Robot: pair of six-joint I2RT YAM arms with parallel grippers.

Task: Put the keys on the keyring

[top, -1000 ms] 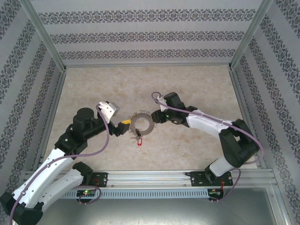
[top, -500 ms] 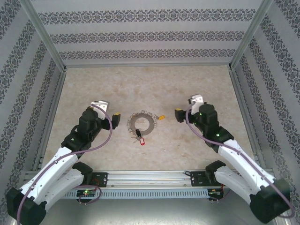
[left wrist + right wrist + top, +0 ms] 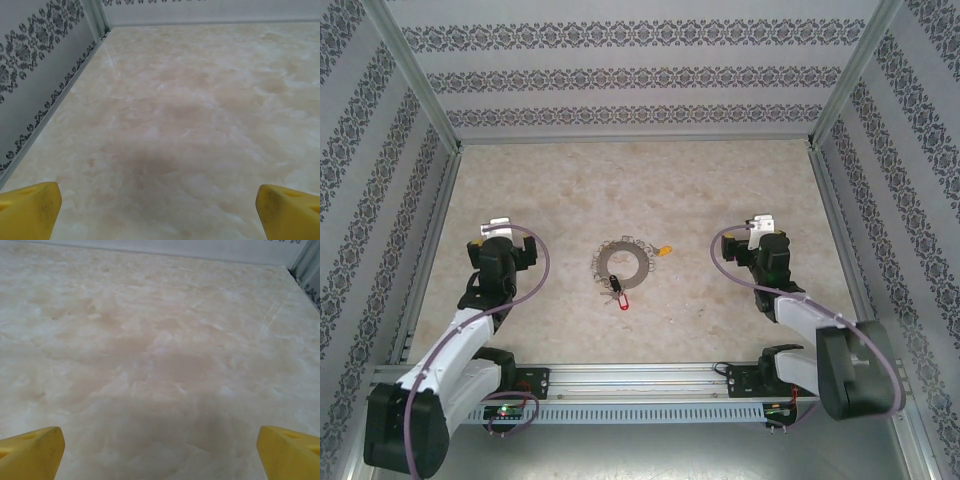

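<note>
The keyring [image 3: 623, 263], a thin grey metal ring fringed with small pieces, lies flat at the middle of the table. A yellow-headed key [image 3: 665, 250] lies at its right rim. At the ring's near rim a red-headed key [image 3: 621, 299] lies beside a dark piece [image 3: 617, 286]. Whether these keys are threaded on the ring I cannot tell. My left gripper [image 3: 506, 243] is well left of the ring and my right gripper [image 3: 765, 240] well right of it. Both are open, with bare table between their yellow fingertips [image 3: 31, 206] [image 3: 289, 447].
The marble-look tabletop [image 3: 570, 190] is boxed in by patterned walls with metal frame posts [image 3: 420, 80]. The left wall's foot [image 3: 60, 95] runs close beside the left gripper, and the right corner post [image 3: 305, 265] stands ahead of the right gripper.
Both arms have drawn back from the keyring to the sides and folded in. The right gripper has opened. The yellow-headed key stays at the ring's right rim.
</note>
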